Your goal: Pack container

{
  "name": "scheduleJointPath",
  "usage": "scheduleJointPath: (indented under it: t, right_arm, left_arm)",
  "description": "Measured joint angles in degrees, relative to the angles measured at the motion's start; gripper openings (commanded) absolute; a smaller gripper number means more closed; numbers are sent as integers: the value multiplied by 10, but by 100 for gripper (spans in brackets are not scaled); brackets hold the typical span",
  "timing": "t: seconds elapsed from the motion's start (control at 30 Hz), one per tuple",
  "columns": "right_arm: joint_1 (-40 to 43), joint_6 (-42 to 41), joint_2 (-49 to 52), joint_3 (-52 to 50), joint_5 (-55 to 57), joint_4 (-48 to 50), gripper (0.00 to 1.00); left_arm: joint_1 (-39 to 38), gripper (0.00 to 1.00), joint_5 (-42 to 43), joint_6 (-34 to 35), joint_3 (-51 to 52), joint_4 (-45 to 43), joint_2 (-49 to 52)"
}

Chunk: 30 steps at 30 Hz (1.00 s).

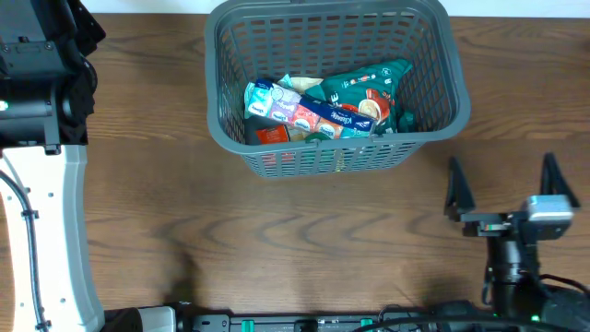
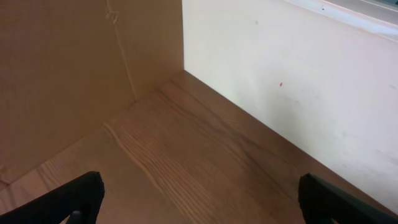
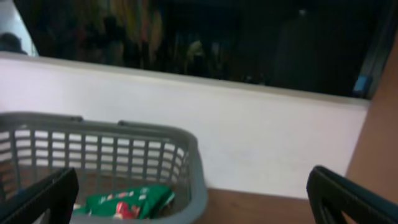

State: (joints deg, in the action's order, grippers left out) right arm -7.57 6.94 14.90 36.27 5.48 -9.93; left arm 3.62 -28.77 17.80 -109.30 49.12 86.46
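The container, a dark grey slotted basket (image 1: 433, 65), stands at the back middle of the wooden table. It holds a green snack bag (image 1: 364, 88), a blue and white packet (image 1: 286, 103) and a red item (image 1: 272, 135). My right gripper (image 1: 500, 189) is open and empty, in front of and right of the basket. In the right wrist view the basket (image 3: 186, 155) and the green bag (image 3: 127, 200) show to the left between the open fingers (image 3: 199, 202). My left gripper (image 2: 199, 196) is open over bare wood. In the overhead view the left arm's forearm and gripper show.
The left arm's white and black forearm and wrist reach over the table's left side. A white wall (image 2: 298, 81) and a brown side panel (image 2: 68, 68) bound the corner by the left gripper. Bare wood (image 1: 277, 240) lies in front of the basket.
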Motion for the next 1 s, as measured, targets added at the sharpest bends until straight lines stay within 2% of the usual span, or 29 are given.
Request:
scheduleJointPath:
  t: [0.5, 1.0]
  right_arm:
    - [0, -32, -95, -230, -12, 179, 99]
    - [0, -101, -120, -321, -15, 200, 99]
  left_arm:
    - [0, 99, 0, 0, 0, 0, 0]
    - [0, 98, 0, 0, 0, 0, 0]
